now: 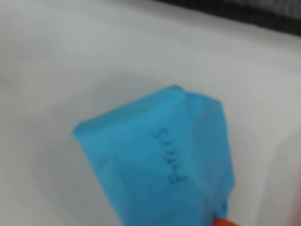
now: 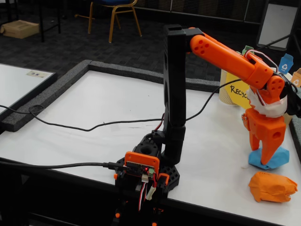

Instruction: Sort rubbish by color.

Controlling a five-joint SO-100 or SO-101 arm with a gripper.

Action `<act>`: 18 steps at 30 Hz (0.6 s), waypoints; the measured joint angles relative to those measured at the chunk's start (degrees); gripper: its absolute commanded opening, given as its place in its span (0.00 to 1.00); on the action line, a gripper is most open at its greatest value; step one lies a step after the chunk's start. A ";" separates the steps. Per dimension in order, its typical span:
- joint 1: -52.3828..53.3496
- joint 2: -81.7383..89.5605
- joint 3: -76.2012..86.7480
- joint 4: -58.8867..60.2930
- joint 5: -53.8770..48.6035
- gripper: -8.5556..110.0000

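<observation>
Right now my jaws point(image 2: 267, 157) are hanging straight down over the blue wad point(image 2: 278, 158) at the right side of the fixed view. One orange tip is reaching down in front of the wad and looks like it is touching it — but I cannot tell if my jaws are spread or pinching the paper, because the fingers are overlapping each other from this side.

The blue wad is sitting on the white surface point(image 2: 103, 108), close to its right edge. In the wrist view the blue wad point(image 1: 160, 155) is filling the middle of the picture, crumpled and pointy, with some dark scribbly writing on it that is too blurry for me to read. A tiny bit of orange is peeking in at the bottom of that view, right at the wad's lower corner.

The orange wad point(image 2: 273, 187) is lying on the surface too, just beside the blue one and nearer to the front edge — I am not touching it.

Behind my arm a beige cup point(image 2: 227, 94) is standing with a yellow label point(image 2: 241, 92) on it, and little tags with recycling signs point(image 2: 286, 62) are sticking up near the far right.
</observation>
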 measured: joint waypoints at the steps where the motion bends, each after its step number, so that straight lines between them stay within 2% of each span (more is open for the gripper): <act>1: 0.00 0.00 0.00 -0.09 0.00 0.07; 8: -0.18 -0.18 -2.90 4.13 0.70 0.07; 18: -5.27 0.26 -15.56 15.38 12.74 0.07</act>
